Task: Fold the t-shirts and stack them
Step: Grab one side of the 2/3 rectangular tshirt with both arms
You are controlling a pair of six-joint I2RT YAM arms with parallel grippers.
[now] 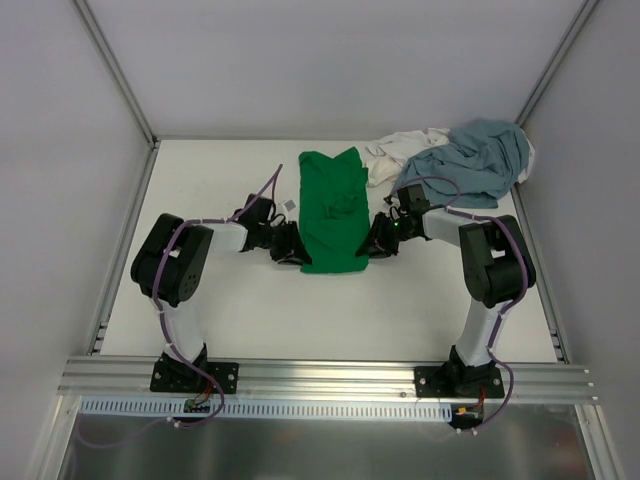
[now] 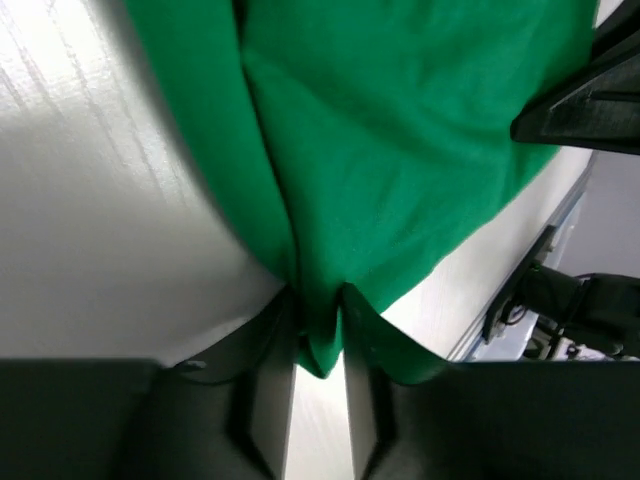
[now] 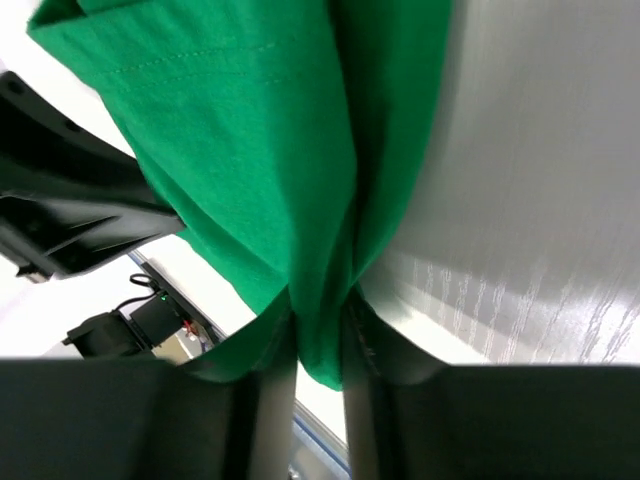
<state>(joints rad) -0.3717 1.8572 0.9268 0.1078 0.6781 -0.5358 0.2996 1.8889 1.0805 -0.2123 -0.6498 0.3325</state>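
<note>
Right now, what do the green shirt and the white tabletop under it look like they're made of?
Green t-shirt: soft knit or woven cloth, probably cotton-like, with a matte finish. It drapes in folds and shows a stitched hem line.
Table: hard white board, slightly glossy, with a faint wood-grain texture that catches the light. It is likely a laminate, though the look alone cannot confirm that.
</note>
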